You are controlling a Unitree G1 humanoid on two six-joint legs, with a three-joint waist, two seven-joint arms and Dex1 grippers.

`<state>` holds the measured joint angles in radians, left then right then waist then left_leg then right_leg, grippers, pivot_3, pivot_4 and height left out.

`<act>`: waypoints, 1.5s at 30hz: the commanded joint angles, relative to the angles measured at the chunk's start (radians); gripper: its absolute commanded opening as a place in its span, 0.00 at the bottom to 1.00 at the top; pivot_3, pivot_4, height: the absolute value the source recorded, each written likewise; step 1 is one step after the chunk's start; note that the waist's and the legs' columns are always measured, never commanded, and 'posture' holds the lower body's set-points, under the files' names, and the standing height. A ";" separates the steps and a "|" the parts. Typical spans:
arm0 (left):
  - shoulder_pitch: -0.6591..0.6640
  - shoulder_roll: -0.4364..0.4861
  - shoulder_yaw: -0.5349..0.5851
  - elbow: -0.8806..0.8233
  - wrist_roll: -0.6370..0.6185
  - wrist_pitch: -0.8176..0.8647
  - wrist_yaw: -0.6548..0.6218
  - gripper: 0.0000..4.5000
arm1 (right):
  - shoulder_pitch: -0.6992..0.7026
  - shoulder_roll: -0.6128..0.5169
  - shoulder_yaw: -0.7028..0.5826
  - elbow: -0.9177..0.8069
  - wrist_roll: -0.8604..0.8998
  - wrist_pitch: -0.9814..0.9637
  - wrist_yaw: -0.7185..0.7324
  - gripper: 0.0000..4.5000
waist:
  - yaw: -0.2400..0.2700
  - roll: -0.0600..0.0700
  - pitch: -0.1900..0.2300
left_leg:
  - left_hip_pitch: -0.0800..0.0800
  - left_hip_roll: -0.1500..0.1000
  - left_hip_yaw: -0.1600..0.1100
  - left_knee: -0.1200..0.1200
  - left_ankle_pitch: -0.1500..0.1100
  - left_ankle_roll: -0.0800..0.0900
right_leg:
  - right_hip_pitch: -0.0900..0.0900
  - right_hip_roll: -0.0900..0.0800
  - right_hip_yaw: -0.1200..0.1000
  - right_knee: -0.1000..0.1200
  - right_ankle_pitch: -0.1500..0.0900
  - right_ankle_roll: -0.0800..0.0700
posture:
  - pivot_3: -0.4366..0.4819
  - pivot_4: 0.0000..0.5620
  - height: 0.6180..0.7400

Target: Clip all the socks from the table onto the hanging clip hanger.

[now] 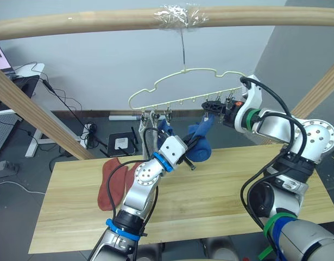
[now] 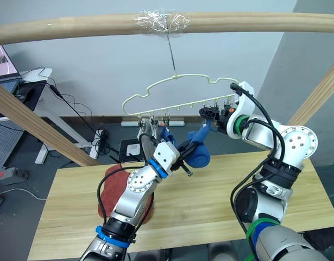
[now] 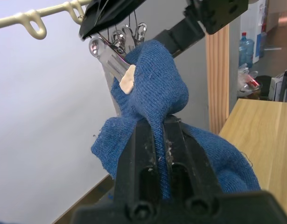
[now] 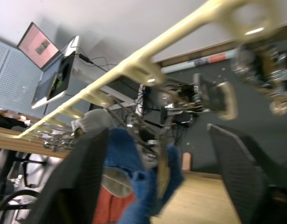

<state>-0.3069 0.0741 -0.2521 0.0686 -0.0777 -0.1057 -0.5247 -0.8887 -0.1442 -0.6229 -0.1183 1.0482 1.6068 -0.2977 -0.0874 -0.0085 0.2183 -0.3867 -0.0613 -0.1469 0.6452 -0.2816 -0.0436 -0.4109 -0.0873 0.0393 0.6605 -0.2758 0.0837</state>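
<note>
While the left gripper [image 1: 191,163] pinches a blue sock [image 1: 200,142] beneath the clip hanger [image 1: 183,92], the right gripper [image 1: 213,106], fingers apart, has just let go of the clip that holds the sock; next, release the fabric.

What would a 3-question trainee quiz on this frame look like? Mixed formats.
1. True or false: the left gripper is shut on a blue sock.
2. Multiple choice: where are the red socks? A) clipped to the hanger B) lying on the table C) in the right gripper
3. Fill in: the hanger hangs by its hook from a taped wooden ____.

Key
1. True. Its fingers pinch the blue sock, lifted to a clip.
2. B. They lie on the table, on the robot's left; the right gripper is open, up at the hanger's clips.
3. pole.
</note>
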 commanded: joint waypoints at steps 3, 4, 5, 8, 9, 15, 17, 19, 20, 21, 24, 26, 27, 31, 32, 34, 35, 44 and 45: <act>0.005 -0.019 0.007 -0.058 -0.072 0.114 -0.017 0.36 | 0.063 -0.114 -0.021 -0.065 0.200 0.008 0.071 1.00 | 0.000 0.000 0.000 | 0.000 0.000 0.001 0.000 0.000 0.000 | 0.000 0.000 0.000 0.000 0.000 0.000 | 0.32 0.36 1.00; 0.005 -0.018 0.012 -0.058 -0.079 0.129 -0.016 0.43 | 0.072 -0.126 -0.022 -0.062 0.236 0.008 0.065 1.00 | -0.001 0.000 0.000 | 0.000 0.000 0.001 0.000 0.000 0.000 | 0.000 0.000 0.000 0.000 0.000 0.000 | 0.32 0.36 1.00; 0.007 -0.020 0.018 -0.054 -0.086 0.144 -0.012 0.49 | 0.085 -0.145 -0.019 -0.065 0.277 0.008 0.061 1.00 | -0.001 0.000 0.000 | 0.000 0.000 0.002 0.000 0.000 0.000 | 0.000 0.000 0.001 0.000 0.000 0.000 | 0.32 0.36 1.00; 0.030 -0.007 0.031 -0.063 -0.124 0.211 -0.028 0.70 | 0.149 -0.211 0.020 -0.146 0.324 0.006 0.078 1.00 | -0.003 0.000 0.000 | 0.000 0.001 0.004 0.000 0.000 0.000 | 0.000 0.000 0.001 0.001 0.000 0.000 | 0.31 0.35 1.00; 0.044 0.008 0.029 -0.072 -0.130 0.230 -0.042 0.76 | 0.178 -0.238 0.047 -0.194 0.316 -0.004 0.097 1.00 | -0.003 0.000 0.000 | 0.001 0.001 0.005 0.000 0.000 0.000 | 0.000 0.000 0.001 0.001 0.000 0.000 | 0.31 0.35 1.00; 0.172 0.145 0.043 -0.234 -0.177 0.338 -0.118 0.99 | 0.376 -0.288 0.253 -0.420 0.119 -0.221 0.177 1.00 | -0.018 0.000 0.000 | 0.002 0.003 0.006 0.000 0.000 0.001 | 0.000 0.002 0.002 0.001 0.000 0.000 | 0.30 0.36 1.00; 0.214 0.186 0.060 -0.310 -0.216 0.390 -0.132 0.99 | 0.426 -0.305 0.336 -0.469 0.017 -0.318 0.215 1.00 | -0.017 0.000 0.000 | 0.002 0.002 0.007 0.001 0.000 0.001 | 0.000 0.001 0.003 0.002 0.000 0.001 | 0.31 0.37 1.00; 0.255 0.231 0.087 -0.404 -0.260 0.458 -0.138 1.00 | 0.476 -0.323 0.434 -0.514 -0.113 -0.434 0.247 0.92 | -0.016 0.000 0.000 | 0.002 0.002 0.007 0.001 0.000 0.001 | 0.000 0.001 0.003 0.001 0.001 0.002 | 0.32 0.38 1.00; 0.271 0.252 0.109 -0.451 -0.291 0.507 -0.131 1.00 | 0.501 -0.345 0.500 -0.538 -0.196 -0.505 0.268 0.87 | -0.016 0.000 0.000 | 0.002 0.002 0.007 0.001 0.000 0.001 | 0.000 0.001 0.003 0.002 0.001 0.002 | 0.32 0.38 1.00; 0.278 0.270 0.127 -0.489 -0.310 0.546 -0.121 1.00 | 0.521 -0.373 0.566 -0.556 -0.283 -0.573 0.284 0.79 | -0.016 0.000 0.000 | 0.003 0.002 0.007 0.001 0.000 0.001 | 0.001 0.001 0.003 0.002 0.001 0.002 | 0.32 0.38 1.00; 0.290 0.320 0.172 -0.571 -0.320 0.569 -0.105 1.00 | 0.560 -0.359 0.669 -0.560 -0.437 -0.719 0.287 0.72 | -0.012 0.000 0.000 | 0.004 0.002 0.007 0.001 0.000 0.001 | 0.001 0.002 0.003 0.002 0.001 0.002 | 0.36 0.39 1.00; 0.304 0.342 0.197 -0.618 -0.322 0.563 -0.099 1.00 | 0.578 -0.309 0.703 -0.543 -0.502 -0.794 0.277 0.68 | -0.010 -0.001 0.000 | 0.004 0.003 0.007 0.001 0.000 0.001 | 0.001 0.002 0.003 0.001 0.001 0.002 | 0.37 0.39 1.00; 0.311 0.346 0.208 -0.639 -0.340 0.574 -0.099 1.00 | 0.582 -0.295 0.721 -0.532 -0.537 -0.823 0.277 0.65 | -0.008 -0.001 0.000 | 0.004 0.003 0.007 0.000 0.000 0.001 | 0.001 0.002 0.004 0.001 0.001 0.002 | 0.37 0.39 1.00; 0.346 0.362 0.247 -0.726 -0.446 0.618 -0.115 1.00 | 0.560 -0.224 0.760 -0.458 -0.673 -0.924 0.249 0.45 | 0.004 -0.002 0.001 | 0.004 0.003 0.007 0.000 0.000 0.000 | 0.001 0.002 0.004 0.001 0.001 0.002 | 0.39 0.39 1.00; 0.351 0.363 0.253 -0.734 -0.450 0.612 -0.112 1.00 | 0.551 -0.206 0.756 -0.437 -0.699 -0.945 0.241 0.45 | 0.005 -0.002 0.001 | 0.004 0.002 0.007 0.000 0.001 0.000 | 0.001 0.002 0.004 0.001 0.001 0.002 | 0.39 0.39 1.00; 0.358 0.359 0.266 -0.742 -0.470 0.615 -0.095 1.00 | 0.537 -0.179 0.750 -0.404 -0.736 -0.972 0.241 0.45 | 0.008 -0.002 0.001 | 0.004 0.002 0.007 0.000 0.001 0.000 | 0.001 0.002 0.004 0.001 0.001 0.002 | 0.40 0.39 1.00; 0.359 0.358 0.271 -0.743 -0.474 0.617 -0.088 1.00 | 0.533 -0.169 0.752 -0.389 -0.751 -0.979 0.247 0.45 | 0.009 -0.002 0.001 | 0.004 0.002 0.007 0.000 0.001 0.000 | 0.001 0.002 0.004 0.001 0.001 0.002 | 0.40 0.39 1.00; 0.374 0.366 0.233 -0.748 -0.410 0.567 -0.065 1.00 | 0.484 -0.068 0.723 -0.298 -0.834 -1.025 0.249 0.45 | 0.014 -0.002 0.001 | 0.004 0.002 0.007 0.000 0.000 0.000 | 0.001 0.002 0.004 0.001 0.001 0.001 | 0.42 0.38 1.00; 0.376 0.361 0.231 -0.751 -0.414 0.569 -0.059 1.00 | 0.480 -0.062 0.721 -0.293 -0.840 -1.026 0.252 0.45 | 0.015 -0.002 0.001 | 0.004 0.002 0.007 0.000 0.001 0.000 | 0.001 0.002 0.004 0.001 0.001 0.001 | 0.42 0.38 1.00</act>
<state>0.0646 0.4369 -0.0145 -0.6351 -0.4948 0.4863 -0.5963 -0.3939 -0.2143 0.1165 -0.3898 0.2253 0.6029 -0.0456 -0.0729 -0.0108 0.2196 -0.3823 -0.0591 -0.1400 0.6451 -0.2811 -0.0433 -0.4103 -0.0858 0.0434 0.6615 -0.2743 0.0851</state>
